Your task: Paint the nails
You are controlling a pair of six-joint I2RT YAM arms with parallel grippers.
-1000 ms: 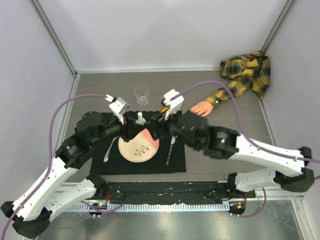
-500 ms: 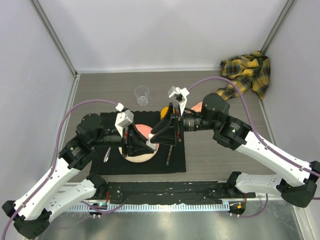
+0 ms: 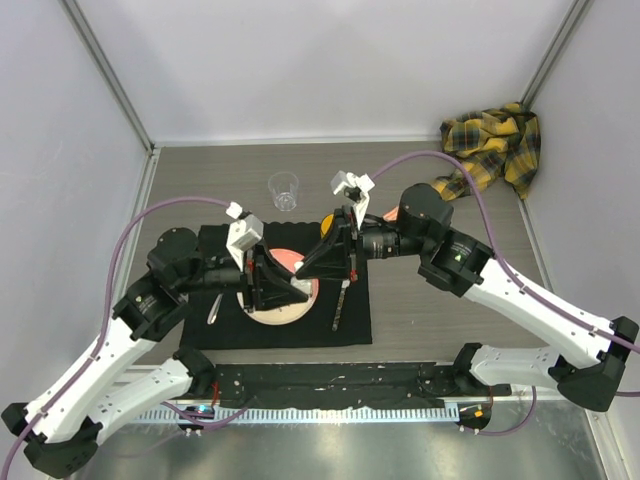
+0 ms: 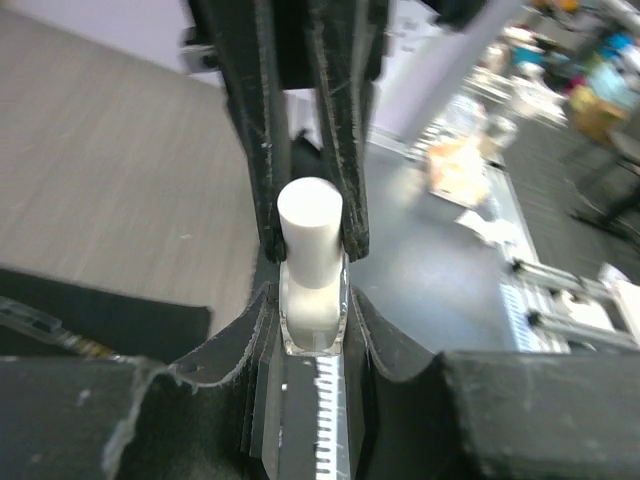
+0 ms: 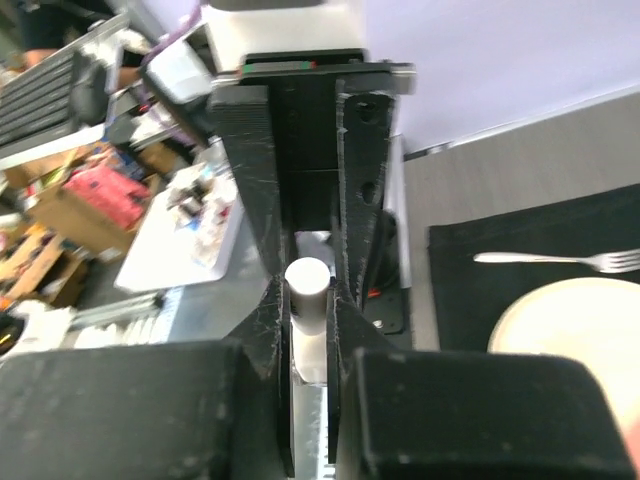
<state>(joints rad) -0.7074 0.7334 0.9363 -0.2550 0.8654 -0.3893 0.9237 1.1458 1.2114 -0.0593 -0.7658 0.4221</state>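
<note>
A small clear bottle (image 4: 313, 322) with a white cap (image 4: 310, 222) is held between both grippers above the plate; it shows as a white speck in the top view (image 3: 300, 273). My left gripper (image 4: 313, 300) is shut on the bottle's clear body and shows in the top view (image 3: 288, 286). My right gripper (image 5: 309, 300) is shut on the white cap (image 5: 307, 280) and shows in the top view (image 3: 308, 264). The peach mannequin hand (image 3: 388, 213) is mostly hidden behind my right arm. Its plaid sleeve (image 3: 452, 186) shows. The nails are too small to see.
A cream and pink plate (image 3: 262, 305) lies on a black mat (image 3: 205, 335), with a fork (image 3: 213, 308) to its left and a knife (image 3: 340, 303) to its right. A clear cup (image 3: 284, 190) stands behind the mat. Plaid cloth (image 3: 495, 140) is bunched in the back right corner.
One second ago the bottle was held in the air by my left gripper. Both grippers now hold it nearer and a little higher over the plate. The right arm's elbow has swung back.
</note>
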